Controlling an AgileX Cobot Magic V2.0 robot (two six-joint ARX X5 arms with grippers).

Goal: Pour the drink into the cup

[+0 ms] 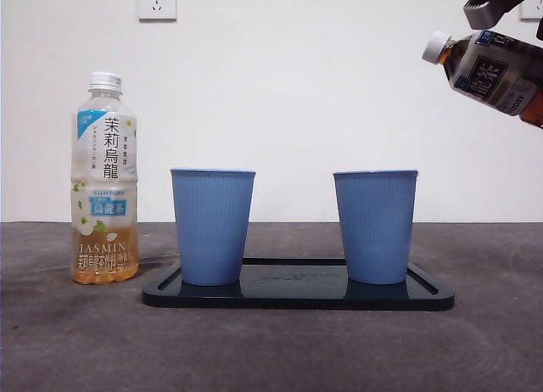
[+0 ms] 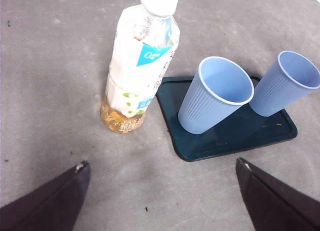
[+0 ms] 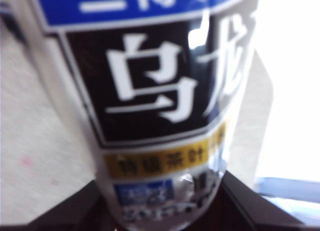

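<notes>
A dark oolong drink bottle (image 1: 496, 70) with its white cap on hangs tilted at the top right of the front view, neck pointing left, above and to the right of the right cup. My right gripper (image 1: 496, 3) is shut on it; the right wrist view is filled by the bottle's label (image 3: 165, 91) between my right gripper (image 3: 160, 216) jaws. Two empty blue ribbed cups, left (image 1: 212, 226) (image 2: 215, 96) and right (image 1: 375, 226) (image 2: 285, 83), stand upright on a dark tray (image 1: 297, 299) (image 2: 225, 141). My left gripper (image 2: 162, 201) hovers open over the bare table, short of the tray.
A jasmine tea bottle (image 1: 104, 180) (image 2: 140, 66), capped and nearly empty, stands upright on the grey table just left of the tray. A white wall with a power socket (image 1: 157, 0) is behind.
</notes>
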